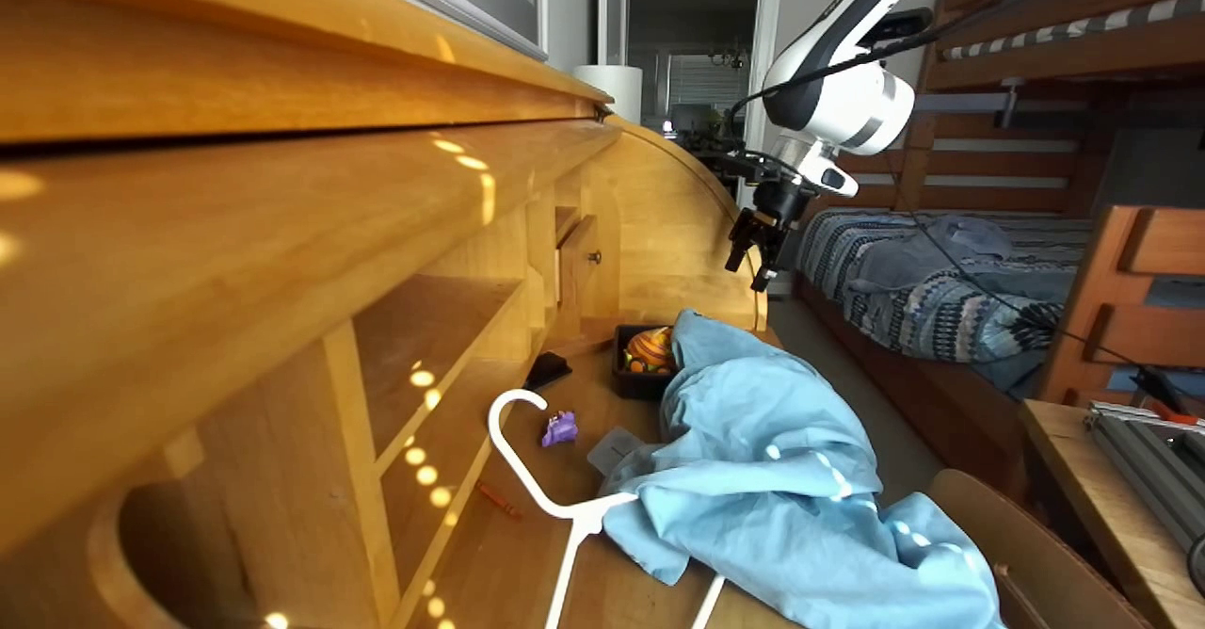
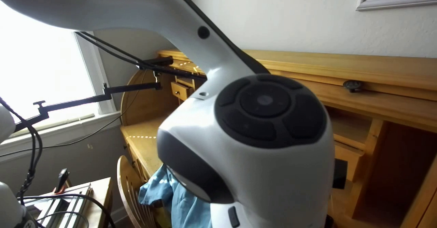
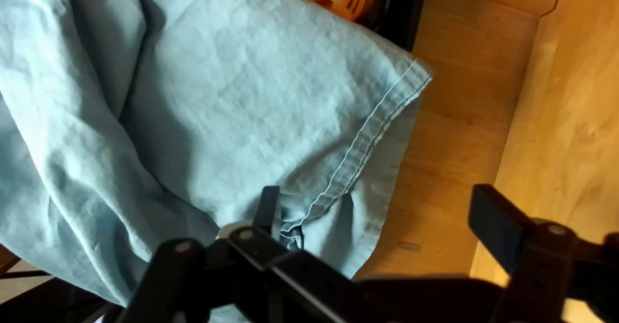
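My gripper (image 1: pixel 747 272) is open and empty above the far end of a wooden desk. In the wrist view its fingers (image 3: pixel 382 216) stand wide apart, the left one over the blue cloth (image 3: pixel 242 105) and the right one over the desk's side wall. The crumpled cloth, with a stitched hem, lies on the desk (image 1: pixel 763 478) and droops over the front edge; part of it also shows in an exterior view (image 2: pixel 191 204). A white hanger (image 1: pixel 585 514) is partly under the cloth. The gripper's fingers are out of frame in that same exterior view.
A black box (image 1: pixel 642 386) with an orange striped toy (image 1: pixel 650 350) stands beside the cloth. A purple item (image 1: pixel 560 428) and an orange stick (image 1: pixel 497 499) lie near the cubbies. The desk's curved side panel (image 1: pixel 678 224), a chair (image 2: pixel 127 180) and a bunk bed (image 1: pixel 941 281) are nearby.
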`<state>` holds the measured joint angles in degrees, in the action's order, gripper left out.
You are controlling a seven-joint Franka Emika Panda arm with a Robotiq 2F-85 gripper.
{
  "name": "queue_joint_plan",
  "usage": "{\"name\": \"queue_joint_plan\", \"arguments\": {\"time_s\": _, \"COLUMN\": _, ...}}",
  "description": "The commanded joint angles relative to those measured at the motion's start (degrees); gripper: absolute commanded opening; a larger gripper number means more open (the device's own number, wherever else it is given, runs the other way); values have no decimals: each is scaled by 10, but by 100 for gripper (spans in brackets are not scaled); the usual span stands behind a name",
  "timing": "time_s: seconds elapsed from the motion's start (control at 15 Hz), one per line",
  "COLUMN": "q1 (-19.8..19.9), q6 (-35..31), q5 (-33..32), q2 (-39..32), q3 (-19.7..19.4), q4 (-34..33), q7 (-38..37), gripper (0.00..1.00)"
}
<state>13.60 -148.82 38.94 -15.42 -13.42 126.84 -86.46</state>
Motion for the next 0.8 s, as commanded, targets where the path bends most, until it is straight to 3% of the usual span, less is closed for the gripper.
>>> {"name": "queue_joint_plan", "arguments": {"time_s": 0.0, "q1": 11, "q6": 20, "q5": 42, "q2": -76, "q3": 7, "q4": -78, "q7": -35, "gripper": 95}}
{"name": "queue_joint_plan", "arguments": {"time_s": 0.33, "q1": 15, "q6": 35, "q5": 70, "q2": -132, "q3": 17, "q4": -135, "q7": -49, "gripper": 92}}
{"name": "queue_joint_plan", "arguments": {"time_s": 0.73, "q1": 7, "q6": 45, "q5": 60, "q2": -159, "q3": 16, "q4": -157, "q7": -71, "gripper": 42}}
